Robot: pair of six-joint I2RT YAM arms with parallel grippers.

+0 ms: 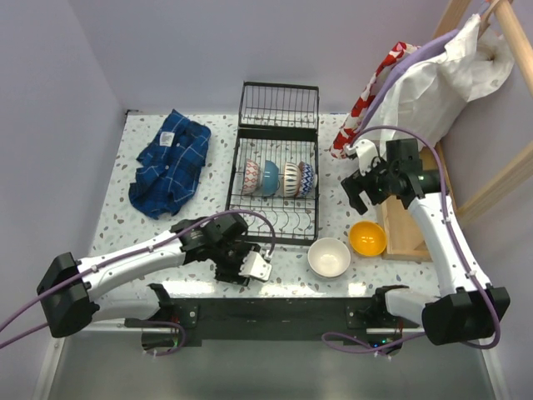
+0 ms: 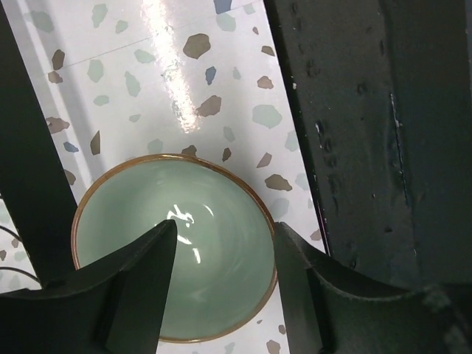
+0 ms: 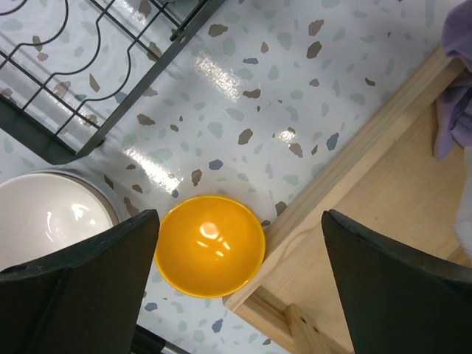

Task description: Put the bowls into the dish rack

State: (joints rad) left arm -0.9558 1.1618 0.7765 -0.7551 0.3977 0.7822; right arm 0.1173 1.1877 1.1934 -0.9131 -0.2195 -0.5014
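The black wire dish rack (image 1: pixel 276 167) stands mid-table with several patterned bowls upright in its tines. A pale green bowl (image 2: pixel 177 258) with a brown rim sits on the table below my left gripper (image 2: pixel 225 230). That gripper is open, with one finger over the bowl's inside and the other outside its right rim. In the top view my left gripper (image 1: pixel 233 267) covers this bowl. An orange bowl (image 3: pixel 210 245) (image 1: pixel 367 238) and a white bowl (image 3: pixel 44 214) (image 1: pixel 329 257) rest near the rack's front right corner (image 3: pixel 110 110). My right gripper (image 3: pixel 240 218) (image 1: pixel 360 190) hangs wide open high above the table behind the orange bowl, holding nothing.
A wooden tray (image 3: pixel 383 214) touches the orange bowl on its right. A blue plaid cloth (image 1: pixel 171 162) lies left of the rack. A white bag (image 1: pixel 433 83) and a red patterned cloth (image 1: pixel 375 92) hang at the back right. The black base plate (image 2: pixel 383 133) borders the green bowl.
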